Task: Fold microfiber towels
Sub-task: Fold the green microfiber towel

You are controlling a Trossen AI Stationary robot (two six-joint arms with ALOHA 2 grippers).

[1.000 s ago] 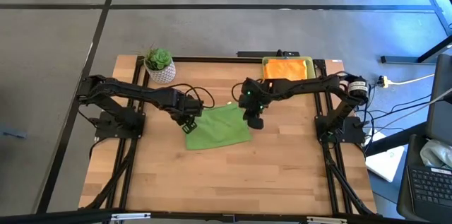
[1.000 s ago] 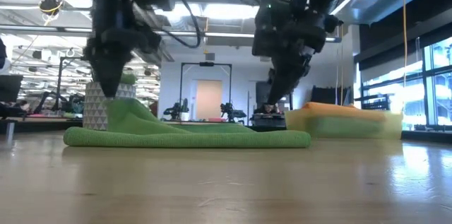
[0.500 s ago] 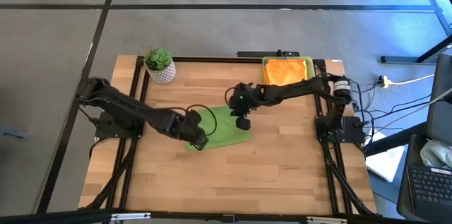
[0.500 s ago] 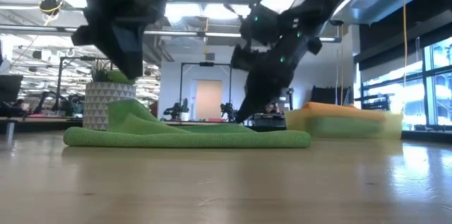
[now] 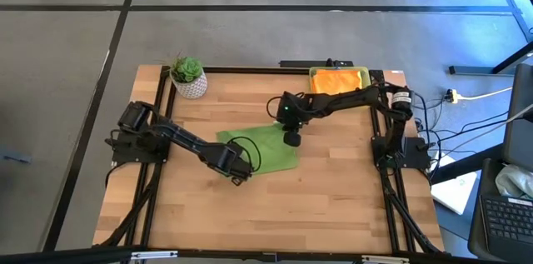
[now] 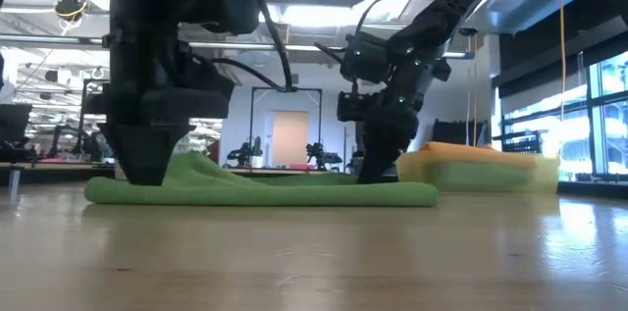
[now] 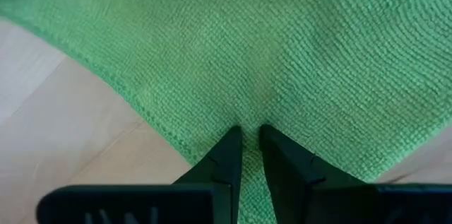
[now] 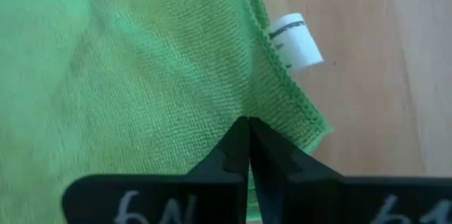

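Green towel (image 5: 262, 148) lay on the worktop (image 5: 333, 206); the left gripper (image 5: 239, 175) and right gripper (image 5: 292, 139) each reached a corner.

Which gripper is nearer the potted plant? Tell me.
Left. The right gripper sits at the green towel's far edge, farther from the potted plant; the left gripper presses the towel's near corner, closer to the plant.
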